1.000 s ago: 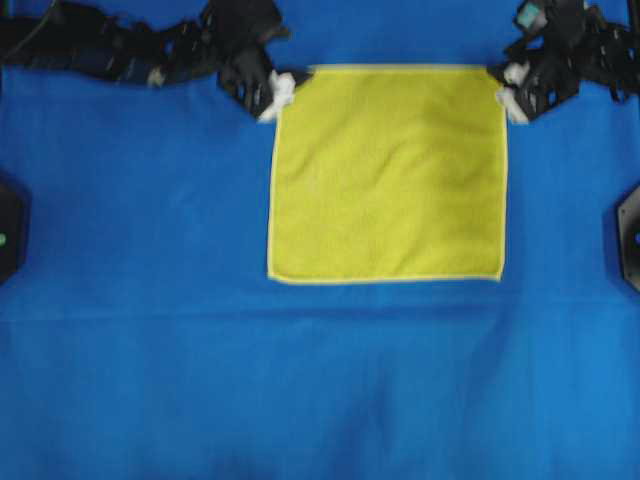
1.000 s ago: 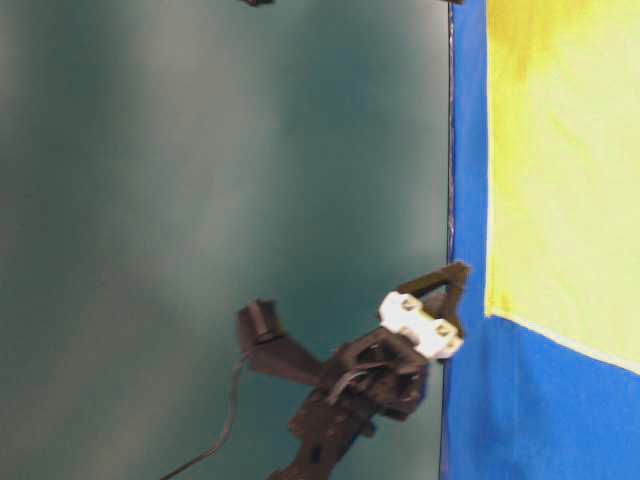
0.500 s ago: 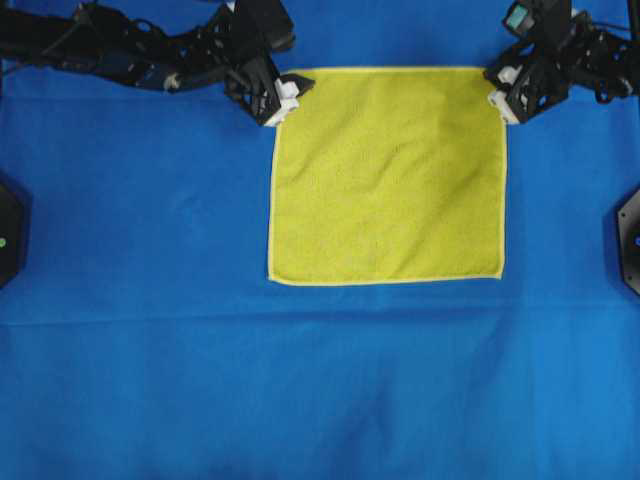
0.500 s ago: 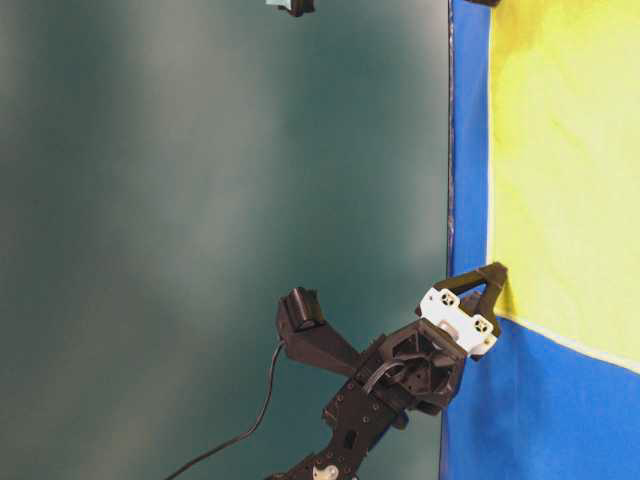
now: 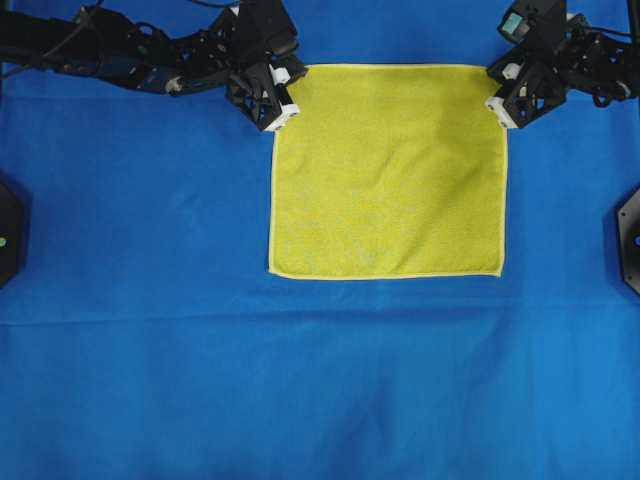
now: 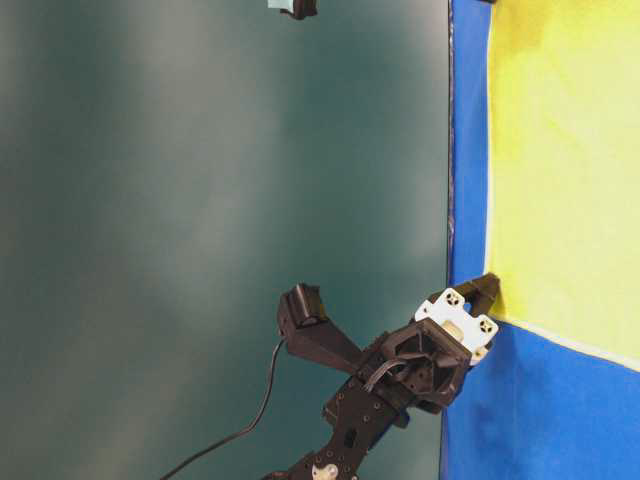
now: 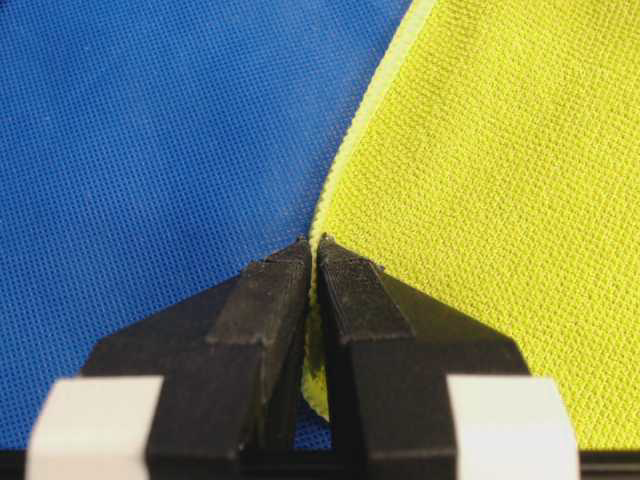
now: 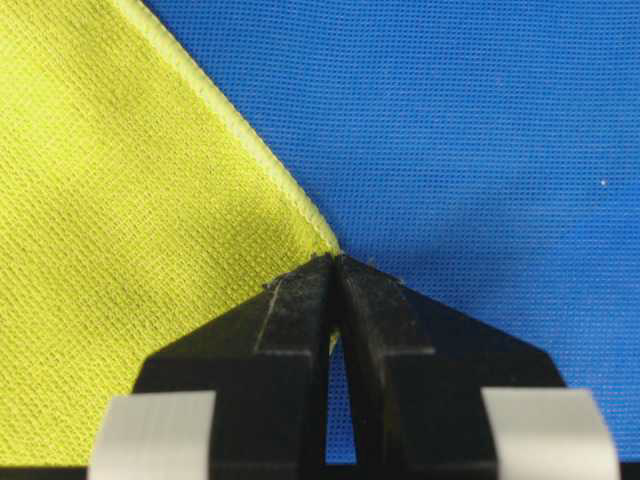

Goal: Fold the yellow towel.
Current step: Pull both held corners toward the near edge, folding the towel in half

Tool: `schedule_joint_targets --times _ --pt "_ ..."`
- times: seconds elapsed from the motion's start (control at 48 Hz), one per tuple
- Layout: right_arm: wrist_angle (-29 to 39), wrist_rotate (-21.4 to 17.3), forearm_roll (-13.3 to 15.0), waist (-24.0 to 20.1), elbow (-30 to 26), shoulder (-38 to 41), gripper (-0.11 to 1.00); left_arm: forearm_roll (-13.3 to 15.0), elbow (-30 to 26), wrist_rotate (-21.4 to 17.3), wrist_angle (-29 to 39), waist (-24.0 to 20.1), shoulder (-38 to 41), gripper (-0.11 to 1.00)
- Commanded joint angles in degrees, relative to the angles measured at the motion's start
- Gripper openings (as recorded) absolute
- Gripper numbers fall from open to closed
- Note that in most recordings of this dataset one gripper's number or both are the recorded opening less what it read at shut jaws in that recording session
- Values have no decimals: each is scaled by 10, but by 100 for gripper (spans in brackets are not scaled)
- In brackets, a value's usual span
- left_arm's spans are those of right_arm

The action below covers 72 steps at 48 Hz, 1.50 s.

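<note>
The yellow towel point(image 5: 388, 170) lies flat and unfolded on the blue cloth, its hem showing all round. My left gripper point(image 5: 283, 92) sits at the towel's far left corner, jaws shut on the yellow towel's hem point(image 7: 318, 340), which shows pinched between the black fingers point(image 7: 262, 330). My right gripper point(image 5: 499, 88) is at the far right corner, shut on that corner of the yellow towel point(image 8: 120, 180); a sliver of yellow shows between its fingertips point(image 8: 300, 300). In the table-level view the left gripper point(image 6: 487, 290) touches the towel's point(image 6: 560, 170) corner.
The large blue cloth point(image 5: 200, 360) covers the whole table. Dark fixtures stand at the left edge point(image 5: 8, 232) and the right edge point(image 5: 630, 238). Both black arms stretch along the far edge point(image 5: 120, 48). A dark green backdrop point(image 6: 200, 200) fills the table-level view beyond the table.
Both grippers came down onto the far corners and closed from open to shut, pinching the towel's hem. The towel itself has stayed flat.
</note>
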State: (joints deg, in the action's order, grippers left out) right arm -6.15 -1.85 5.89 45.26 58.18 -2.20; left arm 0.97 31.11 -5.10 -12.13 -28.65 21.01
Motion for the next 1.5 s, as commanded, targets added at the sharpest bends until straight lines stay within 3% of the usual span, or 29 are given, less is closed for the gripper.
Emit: schedule_joint_targets --times 0.0,0.229,0.625,0.834,1.167,1.48 --pt "-1 -1 -1 -1 -4 -28 2 2 -7 0 6 -3 -22 1" --pt "41 -1 0 1 -5 -97 2 2 -5 -7 29 1 -87 1" --pt "51 -7 -6 -15 8 -120 2 2 17 -5 34 25 -97 1" --pt "68 -28 -18 -83 51 -177 2 2 56 -11 36 69 -129 1" --pt "106 -118 -26 -241 114 -281 2 2 106 -13 36 176 -152 1" --pt "132 -200 -26 -356 120 -281 2 2 107 -1 41 269 -147 1"
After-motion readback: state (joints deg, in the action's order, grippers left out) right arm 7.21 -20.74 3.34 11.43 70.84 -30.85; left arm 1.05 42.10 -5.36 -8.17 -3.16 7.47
